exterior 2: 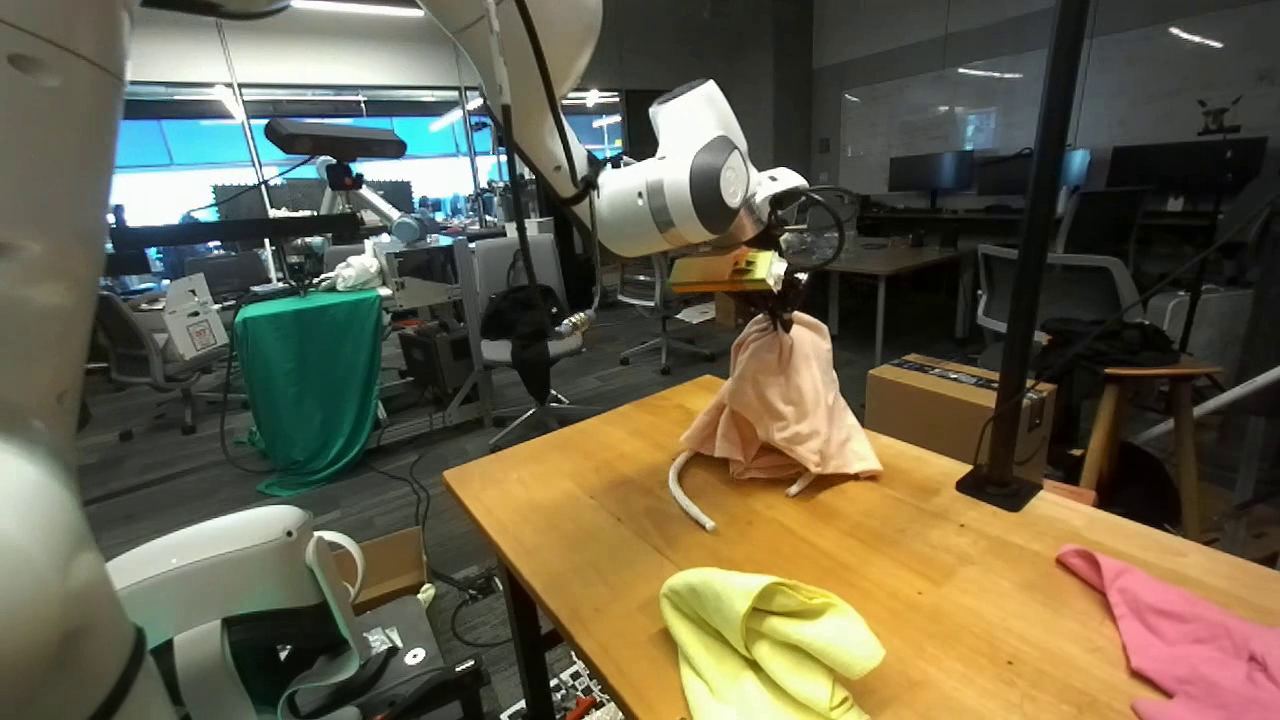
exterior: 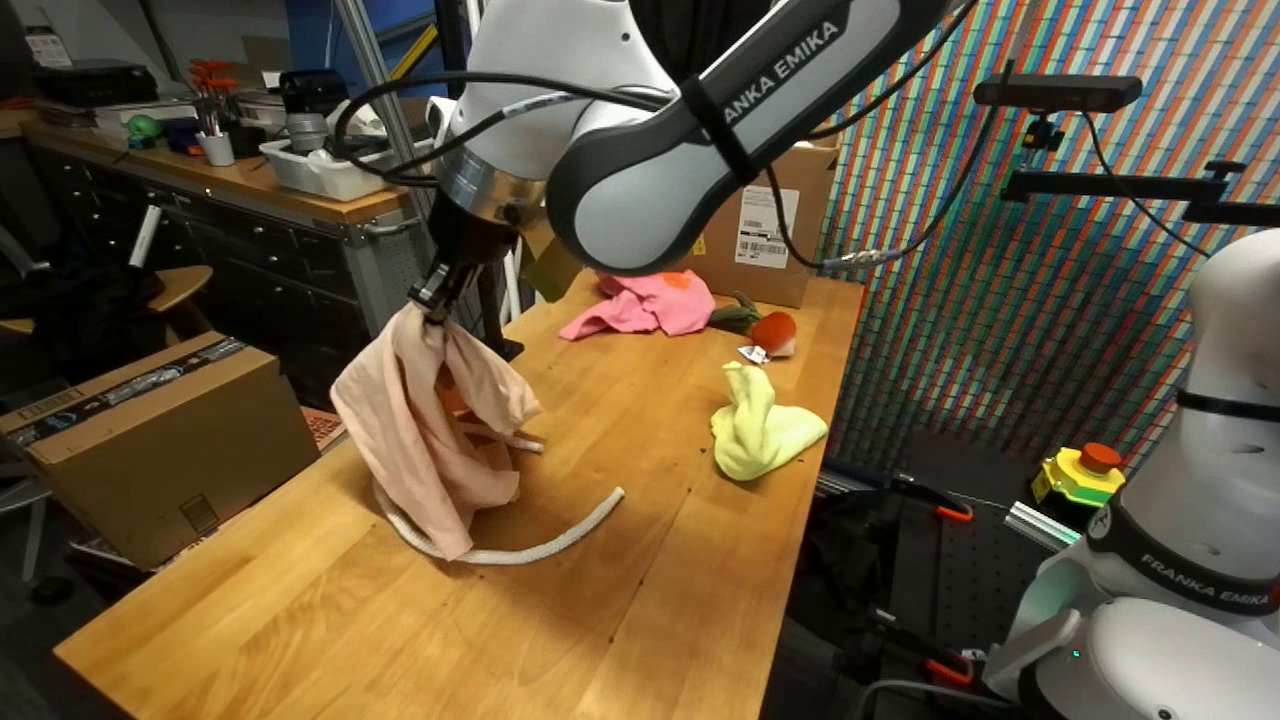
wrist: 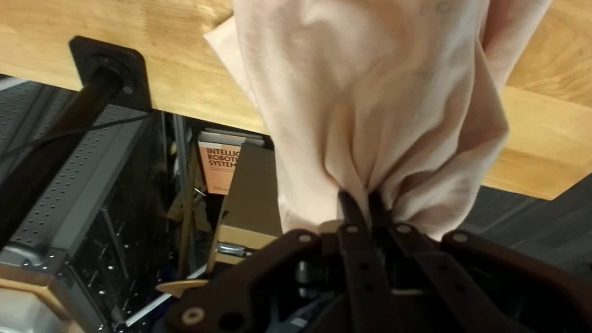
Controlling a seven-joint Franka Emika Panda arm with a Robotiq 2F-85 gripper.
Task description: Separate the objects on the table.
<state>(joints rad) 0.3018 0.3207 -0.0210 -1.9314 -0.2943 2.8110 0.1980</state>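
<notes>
Beige cloth in tool, "EMIKA" arm

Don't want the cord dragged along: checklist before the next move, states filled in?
1. Jaws shut on the peach cloth: ok.
2. White cord out from under that cloth: not ok, it runs in beneath the lower edge.
3. Peach cloth clear of the table: not ok, its lower part rests on it.
4. Yellow-green cloth and pink cloth apart from the peach one: ok.
5. Peach cloth clear of the black post: ok, they stand apart.
</notes>
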